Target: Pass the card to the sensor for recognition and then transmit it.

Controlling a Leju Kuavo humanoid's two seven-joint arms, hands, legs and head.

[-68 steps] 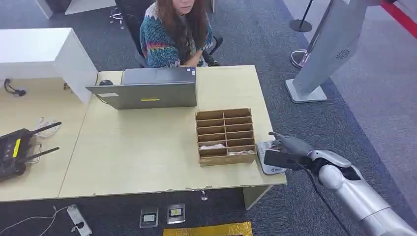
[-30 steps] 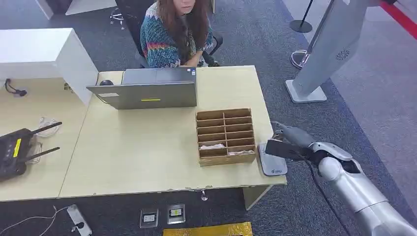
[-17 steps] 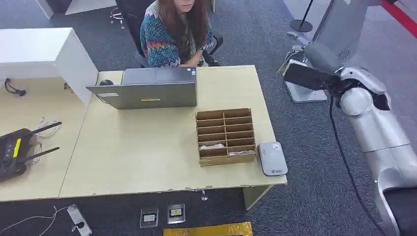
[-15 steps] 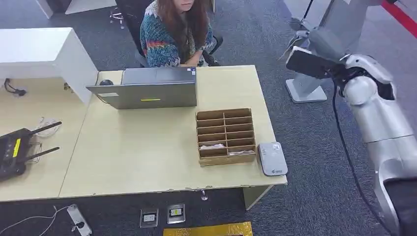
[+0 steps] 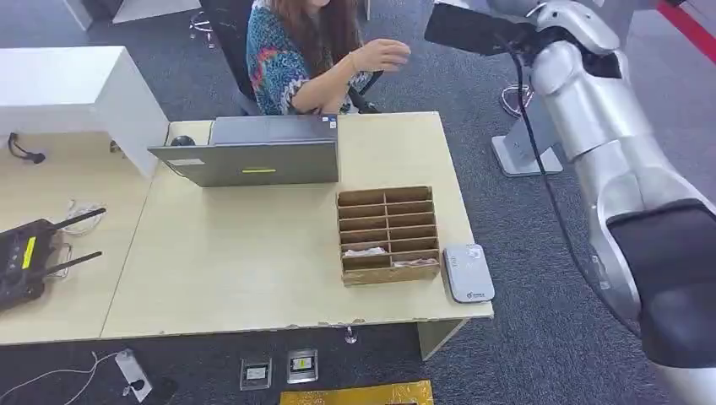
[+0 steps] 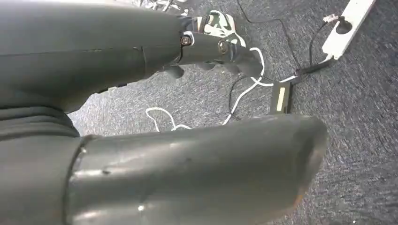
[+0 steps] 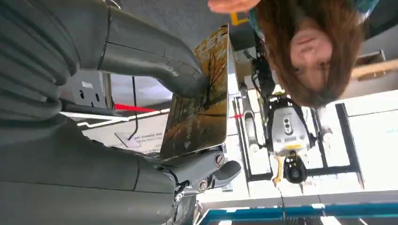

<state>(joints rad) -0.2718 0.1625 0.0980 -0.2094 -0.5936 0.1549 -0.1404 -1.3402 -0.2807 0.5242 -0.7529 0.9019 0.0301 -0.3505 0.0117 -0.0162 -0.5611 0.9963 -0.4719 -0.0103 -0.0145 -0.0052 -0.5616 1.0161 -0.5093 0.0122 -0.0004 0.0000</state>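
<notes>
The right robot hand (image 7: 155,126) is clamped on the card (image 7: 199,101), thumb on one face and darker fingers on the other. In the head view the card (image 5: 469,28) sits at the upper right of the frame, raised well above the worktop (image 5: 253,253) and near the person's hand (image 5: 382,54). The sensor (image 5: 469,272) lies at the lower right of the worktop, just beside the wooden organizer (image 5: 388,234). The left robot hand (image 6: 206,51) holds nothing, its fingers extended and the thumb apart from them.
</notes>
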